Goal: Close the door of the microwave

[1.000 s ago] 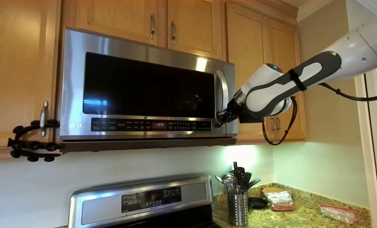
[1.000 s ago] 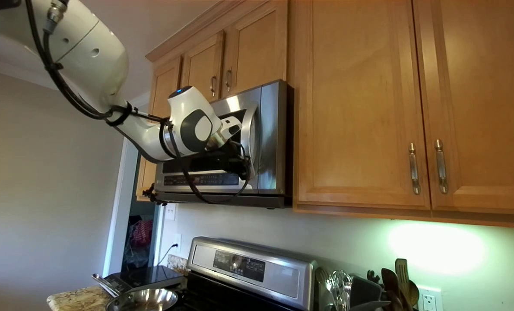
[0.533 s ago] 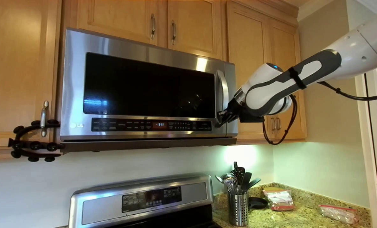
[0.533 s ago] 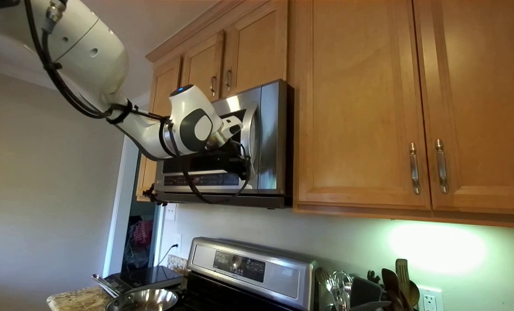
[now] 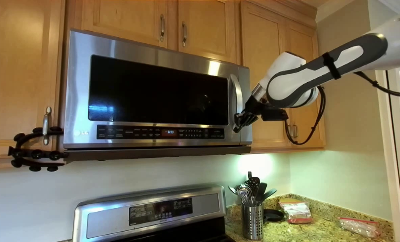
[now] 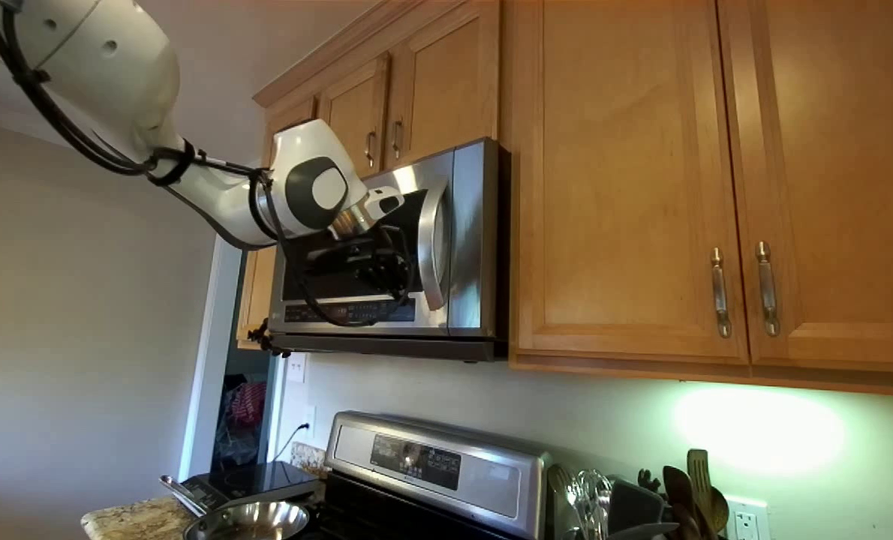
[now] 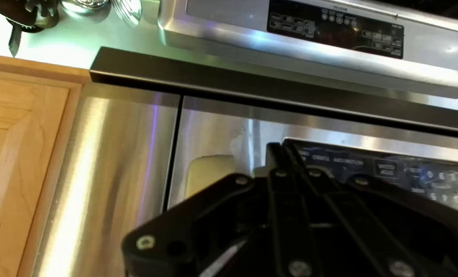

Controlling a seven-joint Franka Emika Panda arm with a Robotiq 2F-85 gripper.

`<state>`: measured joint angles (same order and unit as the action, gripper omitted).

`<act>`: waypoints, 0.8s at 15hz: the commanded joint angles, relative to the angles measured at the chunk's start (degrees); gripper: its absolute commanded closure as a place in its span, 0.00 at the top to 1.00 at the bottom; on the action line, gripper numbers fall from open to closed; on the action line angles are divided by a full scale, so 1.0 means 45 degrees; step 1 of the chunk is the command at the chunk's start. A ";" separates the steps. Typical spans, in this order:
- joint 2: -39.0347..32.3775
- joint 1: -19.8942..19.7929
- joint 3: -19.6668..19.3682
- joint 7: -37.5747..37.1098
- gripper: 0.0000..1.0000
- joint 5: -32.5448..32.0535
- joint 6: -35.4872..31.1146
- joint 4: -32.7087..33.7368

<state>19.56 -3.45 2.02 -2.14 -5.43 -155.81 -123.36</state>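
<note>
This is a kitchen, as the stove (image 5: 153,215), the microwave (image 5: 158,90), the cabinets (image 6: 630,172), the pan (image 6: 255,519) and the utensils (image 5: 260,192) show.

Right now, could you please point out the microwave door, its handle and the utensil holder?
Door (image 5: 158,90), in an exterior view: dark window.
Handle (image 6: 425,247), in an exterior view: curved bar.
Utensil holder (image 5: 252,222), in an exterior view: perforated wall.

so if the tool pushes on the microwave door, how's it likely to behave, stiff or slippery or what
The door should feel stiff, being a broad, metal-framed panel. It probably won't swing inward much, as only a narrow seam shows beside it in the wrist view. Its smooth, shiny metal may let the tool skid sideways.
</note>
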 commanded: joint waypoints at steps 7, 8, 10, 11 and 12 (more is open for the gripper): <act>0.3042 0.1264 0.0052 -0.0230 0.51 0.1627 0.5442 -0.1304; 0.3278 0.1202 0.0053 -0.0341 0.57 0.1754 0.5918 -0.1538; 0.3717 0.1088 -0.0004 -0.0547 0.69 0.1994 0.6819 -0.2037; 0.3907 0.1044 -0.0035 -0.0633 0.77 0.2060 0.7225 -0.2238; 0.4077 0.0991 -0.0059 -0.0697 0.83 0.2090 0.7607 -0.2428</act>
<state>33.56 1.02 2.67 -3.72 2.48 -125.81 -130.16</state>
